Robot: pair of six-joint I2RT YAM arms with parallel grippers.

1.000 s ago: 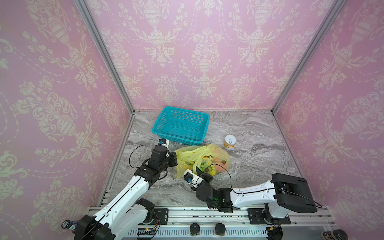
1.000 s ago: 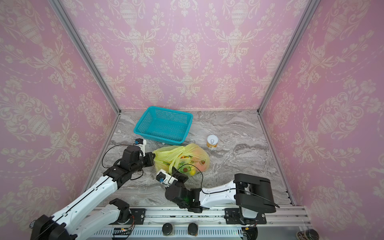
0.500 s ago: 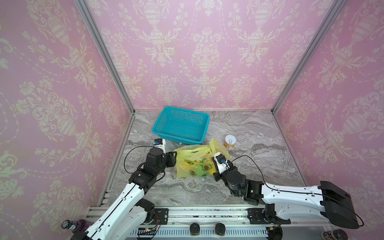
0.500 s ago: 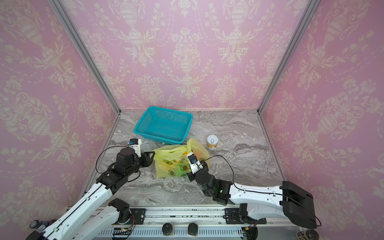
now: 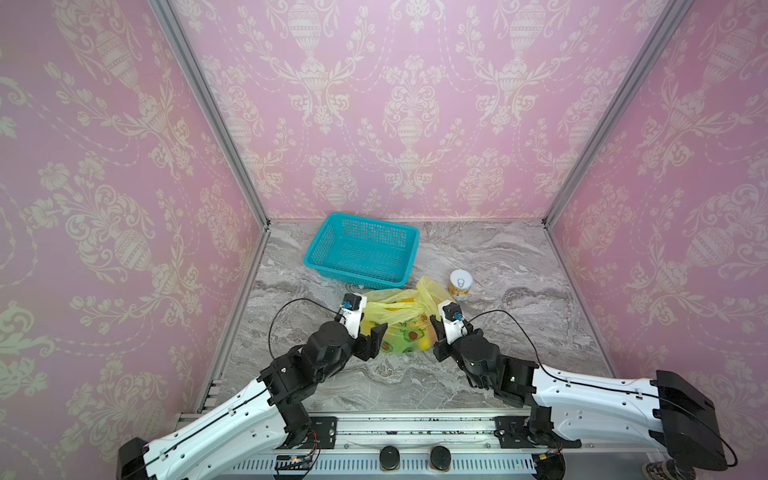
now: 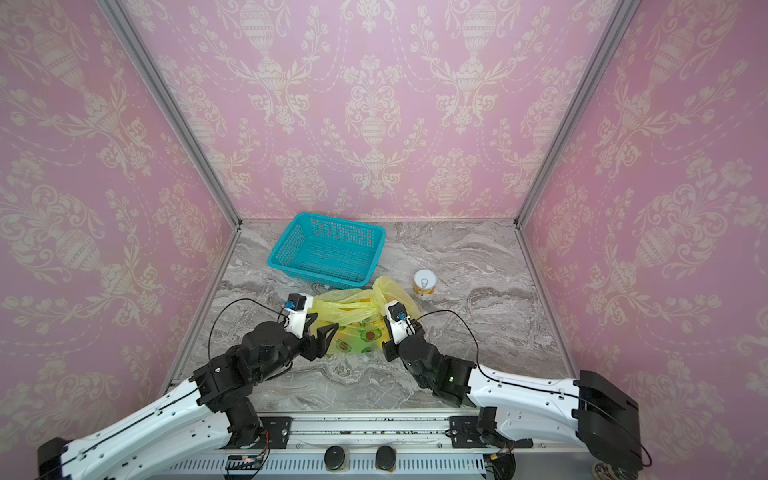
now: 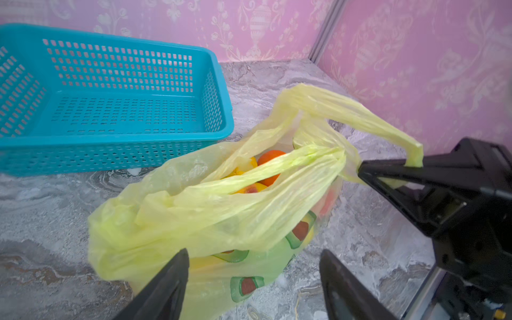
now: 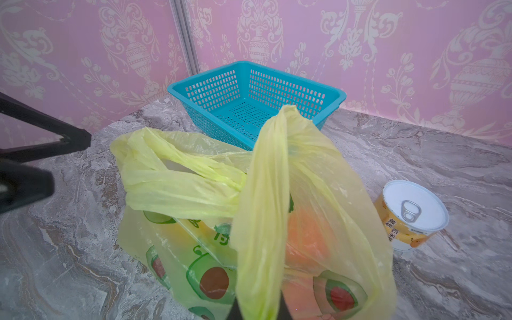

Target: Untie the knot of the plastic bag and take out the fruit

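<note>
The pale-yellow plastic bag (image 5: 399, 328) (image 6: 353, 328) with green avocado prints lies mid-table. No knot shows: its two handle loops lie apart. My right gripper (image 7: 365, 173) (image 5: 434, 321) is shut on one handle loop (image 8: 274, 171), holding it up at the bag's right side. The other loop (image 7: 277, 166) droops across the bag's mouth. My left gripper (image 7: 253, 253) (image 5: 368, 332) stands open at the bag's left side, nothing between its fingers. Fruit shows in the mouth: an orange piece (image 7: 270, 159) and a yellow piece (image 7: 249, 189). More fruit shows dimly through the film (image 8: 307, 235).
A teal perforated basket (image 5: 361, 253) (image 7: 110, 110) stands just behind the bag. A small white-and-yellow can (image 5: 460, 282) (image 8: 412, 213) stands to the bag's right. Pink walls close in the marble table on three sides, and a metal rail runs along the front.
The right arm swung from the bag's front left round to its right side, lifting a handle loop. The left gripper opened and let go of the bag.
</note>
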